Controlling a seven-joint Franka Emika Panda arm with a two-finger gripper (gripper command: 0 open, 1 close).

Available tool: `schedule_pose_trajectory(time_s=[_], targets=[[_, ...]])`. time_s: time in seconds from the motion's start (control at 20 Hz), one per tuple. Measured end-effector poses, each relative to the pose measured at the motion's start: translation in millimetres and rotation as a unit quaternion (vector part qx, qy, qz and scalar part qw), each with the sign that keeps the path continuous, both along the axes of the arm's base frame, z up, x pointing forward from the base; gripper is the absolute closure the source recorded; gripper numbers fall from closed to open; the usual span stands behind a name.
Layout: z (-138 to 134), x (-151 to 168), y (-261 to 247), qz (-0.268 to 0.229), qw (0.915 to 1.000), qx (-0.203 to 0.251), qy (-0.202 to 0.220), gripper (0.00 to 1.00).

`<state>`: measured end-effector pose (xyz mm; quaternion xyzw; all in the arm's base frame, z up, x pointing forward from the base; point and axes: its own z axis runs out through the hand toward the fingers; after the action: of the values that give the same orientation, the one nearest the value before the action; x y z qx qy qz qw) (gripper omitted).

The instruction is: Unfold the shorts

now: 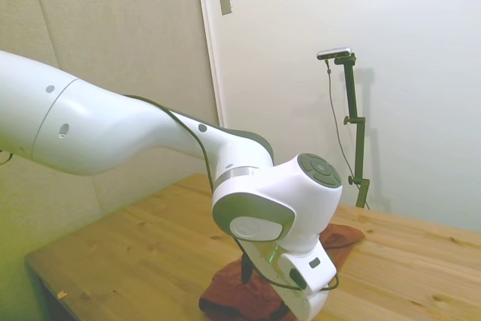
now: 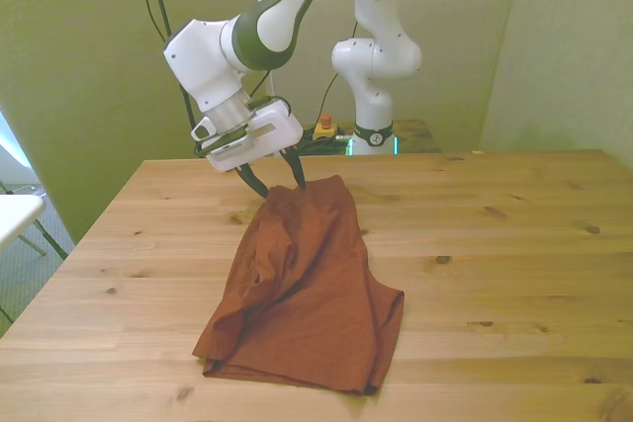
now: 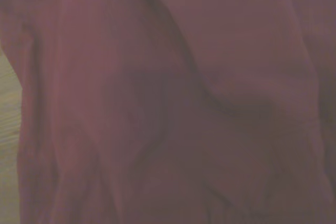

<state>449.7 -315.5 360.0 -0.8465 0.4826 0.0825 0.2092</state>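
On the table: the shorts [image 2: 307,294] lie as a rumpled rust-orange heap on the wooden table [image 2: 514,244], toward the front view's left of its middle.
Shorts, shape: narrow at the far end, widening toward the near edge of the table, where the cloth spreads into a broad, folded lower part with layered edges.
Shorts, surface: long soft creases run lengthwise; one deep fold shows down the front view's left half.
Shorts, side view: only part shows [image 1: 342,237], a rust-coloured strip beyond my wrist and a bunched end below it near the picture's bottom edge.
Shorts, wrist view: the cloth [image 3: 173,103] fills nearly the whole picture, blurred, with a dark crease curving across it; a sliver of pale wood shows at one edge.
My gripper [image 2: 276,177]: it sits at the far, narrow end of the shorts, tilted, with my white arm coming down from above on the front view's left.
My fingers [image 2: 295,169]: two dark fingers stand apart, with a clear gap between them; their tips are at the top edge of the cloth, one at the cloth's corner, the other near the middle of that edge.
Contact: I cannot tell whether the tips press the fabric or only meet its edge.
Side view of my fingers: mostly hidden behind my own wrist.
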Motion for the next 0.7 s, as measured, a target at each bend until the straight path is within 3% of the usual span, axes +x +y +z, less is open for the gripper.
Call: schedule_pose_trajectory(time_s=[0.7], targets=[[-3.2,-2.4,-4.1,0.016,0.9998,0.003,-0.005,1.00]])
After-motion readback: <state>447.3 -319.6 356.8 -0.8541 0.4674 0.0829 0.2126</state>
